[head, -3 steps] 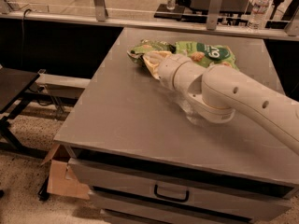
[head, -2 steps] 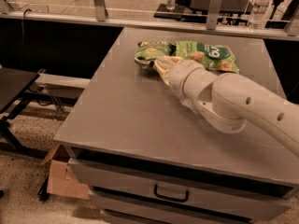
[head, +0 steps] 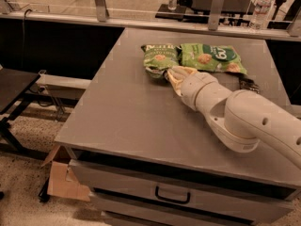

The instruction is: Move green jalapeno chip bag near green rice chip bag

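Note:
The green jalapeno chip bag [head: 159,58] is a small wrinkly light-green bag lying on the grey table [head: 127,112] at the far middle. Right beside it, touching or nearly touching its right edge, lies the larger green rice chip bag [head: 211,57] with a dark green round logo. My gripper [head: 173,74] is at the end of the white arm, at the lower right corner of the jalapeno bag, touching or just beside it.
A small black wrapper [head: 248,84] lies right of the arm, below the rice bag. Water bottles [head: 262,4] stand on the counter behind. A drawer handle [head: 172,195] is on the cabinet front. A cardboard box [head: 61,178] sits on the floor at left.
The arm has drawn back toward the right and front. The jalapeno bag now lies fully in view, flat beside the rice bag.

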Robot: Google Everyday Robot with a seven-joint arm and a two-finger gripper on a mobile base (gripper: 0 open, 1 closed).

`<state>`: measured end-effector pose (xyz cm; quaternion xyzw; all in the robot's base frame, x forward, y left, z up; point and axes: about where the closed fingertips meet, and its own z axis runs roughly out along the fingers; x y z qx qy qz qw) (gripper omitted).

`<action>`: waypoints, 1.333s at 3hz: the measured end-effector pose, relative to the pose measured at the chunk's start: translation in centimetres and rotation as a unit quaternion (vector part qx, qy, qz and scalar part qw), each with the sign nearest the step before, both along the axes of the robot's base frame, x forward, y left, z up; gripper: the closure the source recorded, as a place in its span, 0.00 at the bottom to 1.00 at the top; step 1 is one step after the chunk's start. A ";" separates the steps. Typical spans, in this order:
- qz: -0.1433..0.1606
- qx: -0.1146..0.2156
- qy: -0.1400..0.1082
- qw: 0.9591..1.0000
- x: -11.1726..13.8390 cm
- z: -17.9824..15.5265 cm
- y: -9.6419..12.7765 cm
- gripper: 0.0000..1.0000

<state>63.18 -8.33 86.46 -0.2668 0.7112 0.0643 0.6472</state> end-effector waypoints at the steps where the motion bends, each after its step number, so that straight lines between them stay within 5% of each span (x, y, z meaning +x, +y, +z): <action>1: -0.002 0.005 -0.003 1.000 -0.1 -0.6 -0.4 0.30; 2: -0.004 0.013 -0.009 1.000 -0.3 -0.5 -0.8 0.01; 4: -0.026 0.015 -0.012 0.999 -2.4 1.1 -3.8 0.00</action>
